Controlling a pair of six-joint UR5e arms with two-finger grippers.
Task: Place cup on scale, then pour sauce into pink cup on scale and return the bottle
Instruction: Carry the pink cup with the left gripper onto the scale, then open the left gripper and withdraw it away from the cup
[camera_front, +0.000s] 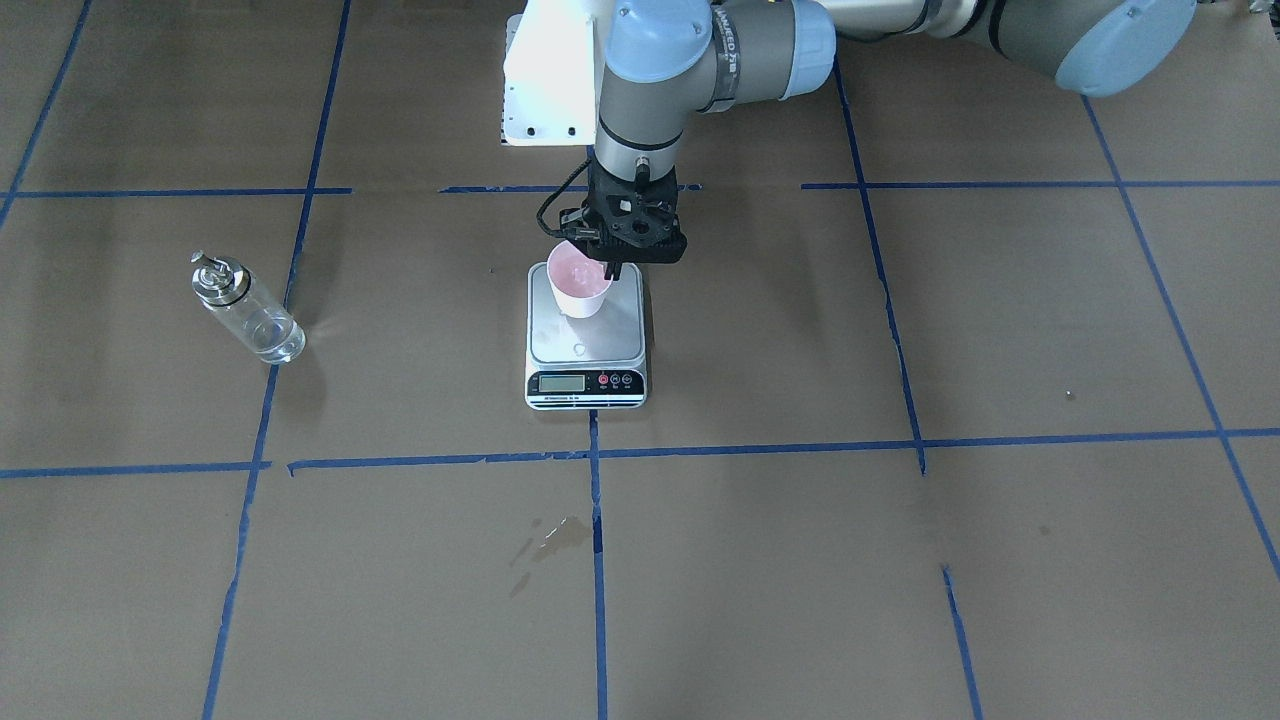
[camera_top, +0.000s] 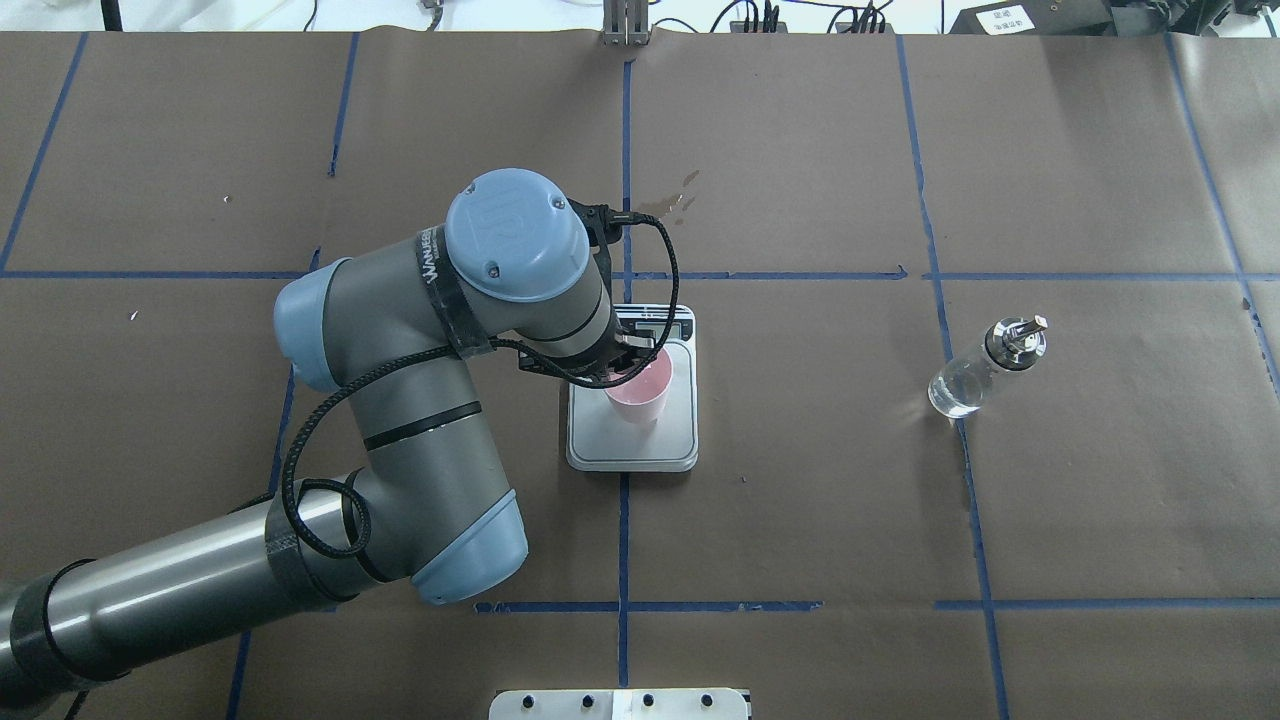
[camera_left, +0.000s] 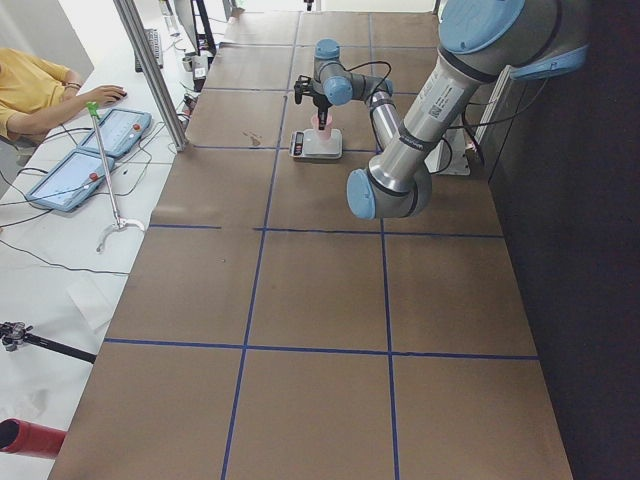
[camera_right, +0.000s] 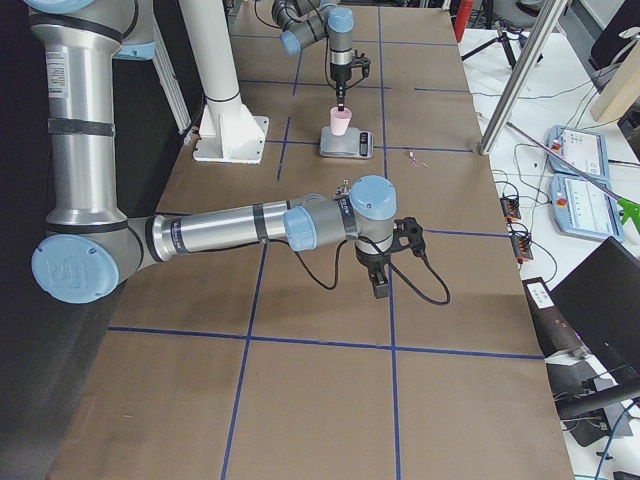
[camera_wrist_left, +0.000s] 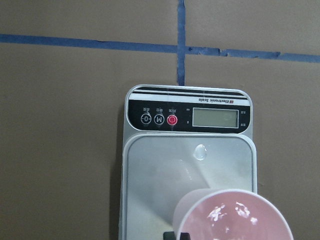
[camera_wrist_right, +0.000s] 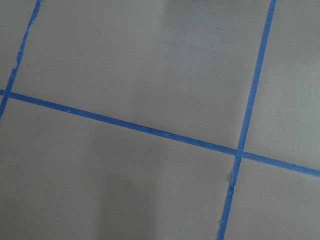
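Note:
The cup (camera_front: 578, 282), white outside and pink inside, is over the back of the scale (camera_front: 586, 345), on or just above its steel platform; I cannot tell which. My left gripper (camera_front: 611, 266) is shut on the cup's rim from above. In the left wrist view the cup (camera_wrist_left: 231, 219) fills the bottom right, with the scale's display (camera_wrist_left: 215, 118) beyond it. The bottle (camera_front: 245, 308) stands upright on the table, far off on my right side (camera_top: 985, 368). My right gripper (camera_right: 381, 288) shows only in the exterior right view, low over bare paper; I cannot tell if it is open.
The table is brown paper with a grid of blue tape. A wet stain (camera_front: 548, 538) lies on the paper on the operators' side of the scale. A small drop (camera_wrist_left: 200, 151) sits on the scale's platform. The white arm base (camera_front: 548, 80) stands behind the scale.

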